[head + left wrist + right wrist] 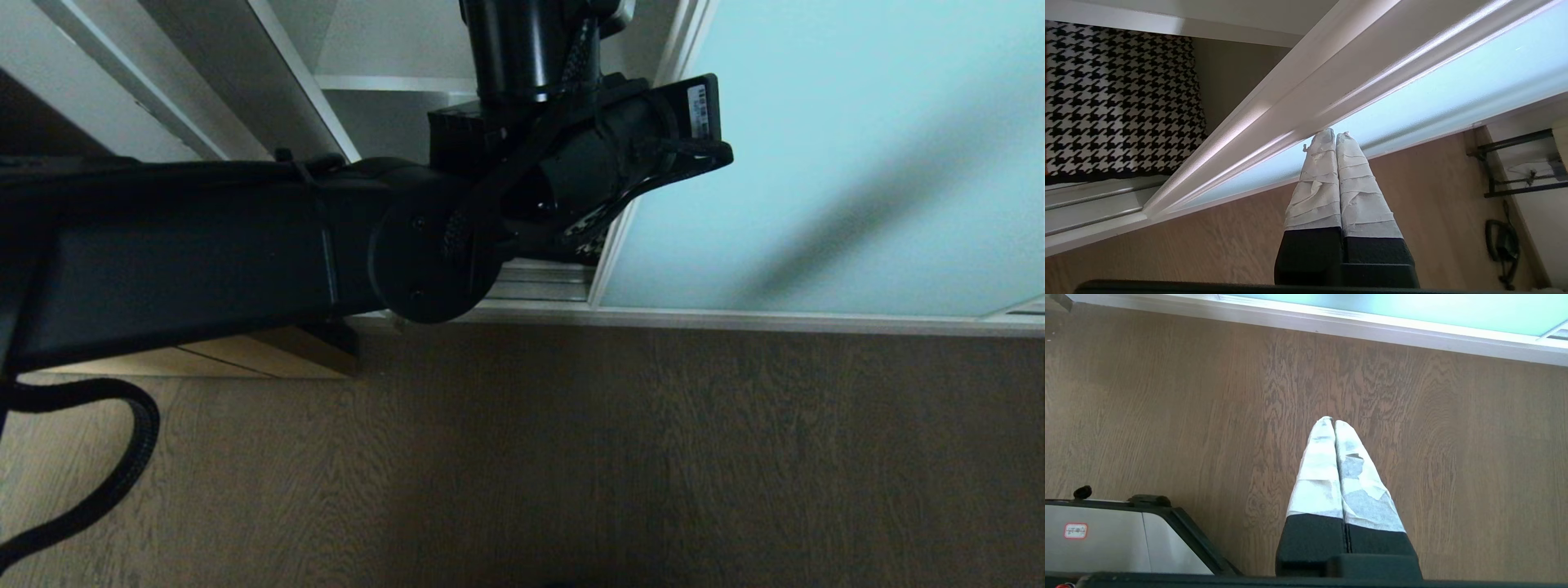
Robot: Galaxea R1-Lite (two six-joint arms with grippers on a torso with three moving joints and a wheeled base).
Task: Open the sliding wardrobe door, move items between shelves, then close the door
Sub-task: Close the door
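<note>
1. Head view: the left arm (245, 245) reaches across from the left to the near edge of the wardrobe opening. Its wrist hides the fingers here. The sliding wardrobe door (833, 163), frosted aqua glass in a pale frame, fills the right. To its left the wardrobe stands open, with a white shelf (392, 83) far inside. A scrap of houndstooth shows just under the wrist.

2. Left wrist view: the left gripper (1329, 134) has its taped fingers pressed together, holding nothing, with the tips at the door's white frame edge. Whether they touch it I cannot tell. The houndstooth cushion (1118, 102) lies inside the wardrobe on a low board, beyond the door track (1090, 208).

3. Right wrist view: the right gripper (1329, 421) is closed and empty, hanging over the wooden floor (1167, 416), well apart from the work.

4. Progress: the door is open and the cushion rests inside. I judge that closing the door is the step at hand.
</note>
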